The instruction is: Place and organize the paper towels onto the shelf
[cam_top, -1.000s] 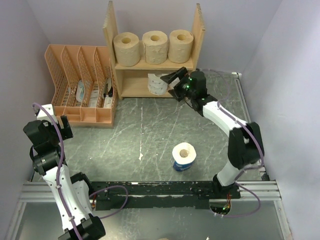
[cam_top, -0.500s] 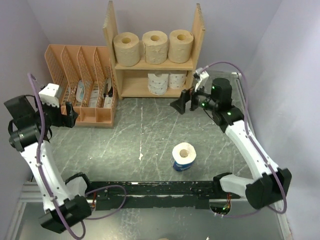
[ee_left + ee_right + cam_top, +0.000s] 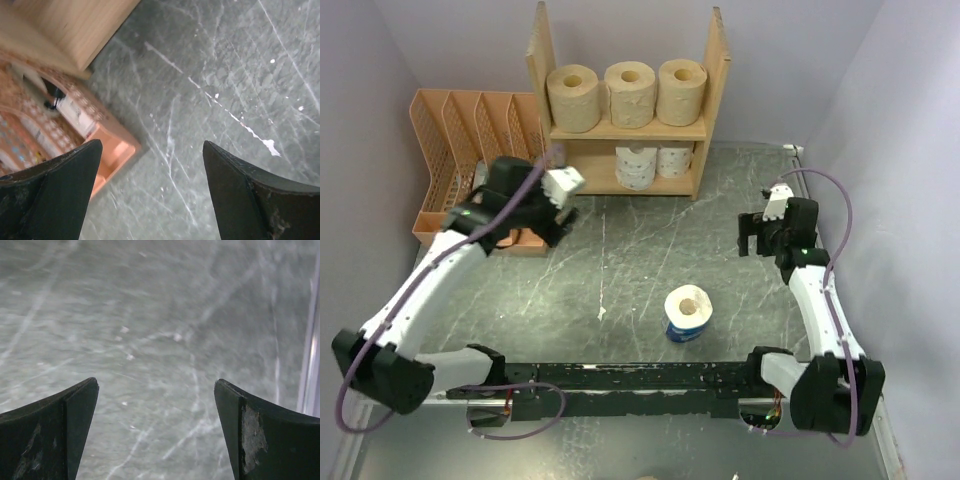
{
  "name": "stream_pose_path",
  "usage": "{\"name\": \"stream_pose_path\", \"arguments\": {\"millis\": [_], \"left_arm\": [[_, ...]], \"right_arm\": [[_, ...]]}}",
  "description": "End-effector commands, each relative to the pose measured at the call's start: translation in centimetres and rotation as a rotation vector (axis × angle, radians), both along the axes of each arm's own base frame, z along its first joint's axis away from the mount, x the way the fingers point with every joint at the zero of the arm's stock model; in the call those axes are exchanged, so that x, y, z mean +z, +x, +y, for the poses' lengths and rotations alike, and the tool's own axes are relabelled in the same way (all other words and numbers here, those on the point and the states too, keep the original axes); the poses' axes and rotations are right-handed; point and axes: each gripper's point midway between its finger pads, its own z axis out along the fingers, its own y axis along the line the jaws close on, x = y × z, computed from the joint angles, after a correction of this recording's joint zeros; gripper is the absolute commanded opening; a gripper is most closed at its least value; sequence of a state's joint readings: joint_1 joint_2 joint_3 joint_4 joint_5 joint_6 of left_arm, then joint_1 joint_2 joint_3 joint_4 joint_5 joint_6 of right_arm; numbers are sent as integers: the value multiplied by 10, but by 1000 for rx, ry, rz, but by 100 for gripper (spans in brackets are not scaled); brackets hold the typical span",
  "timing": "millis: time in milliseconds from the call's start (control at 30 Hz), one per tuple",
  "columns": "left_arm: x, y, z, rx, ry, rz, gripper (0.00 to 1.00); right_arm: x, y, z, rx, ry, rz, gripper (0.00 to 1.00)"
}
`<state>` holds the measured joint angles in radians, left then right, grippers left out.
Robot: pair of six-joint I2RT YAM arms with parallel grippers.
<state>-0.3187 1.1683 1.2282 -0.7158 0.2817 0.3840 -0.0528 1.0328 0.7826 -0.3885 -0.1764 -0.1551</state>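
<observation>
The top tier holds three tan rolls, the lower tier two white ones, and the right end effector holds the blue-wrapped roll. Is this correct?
Not quite. The blue-wrapped roll stands on the table, as the top external view shows. The right end effector is empty.

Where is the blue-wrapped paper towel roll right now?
In the top view, the white paper roll in blue wrapper stands on end, alone on the grey table, front of centre, well short of the light wooden shelf.
</observation>
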Motion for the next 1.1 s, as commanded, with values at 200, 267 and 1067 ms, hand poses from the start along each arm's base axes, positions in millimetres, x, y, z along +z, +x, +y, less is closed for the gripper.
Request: {"name": "stream_pose_path", "arguments": {"millis": [200,267,1067], "left_arm": [[-24,-50,-156,-438,14,-56,94],[-29,-72,-183,-495,-160,62,95],[-105,-122,-277,-453,-489,759,80]], "right_arm": [[-34,-6,-74,-217,-39,163,100],[-34,-9,-69,-184,-7,167,100],[-33,-20,-81,-196,33,172,100]]}}
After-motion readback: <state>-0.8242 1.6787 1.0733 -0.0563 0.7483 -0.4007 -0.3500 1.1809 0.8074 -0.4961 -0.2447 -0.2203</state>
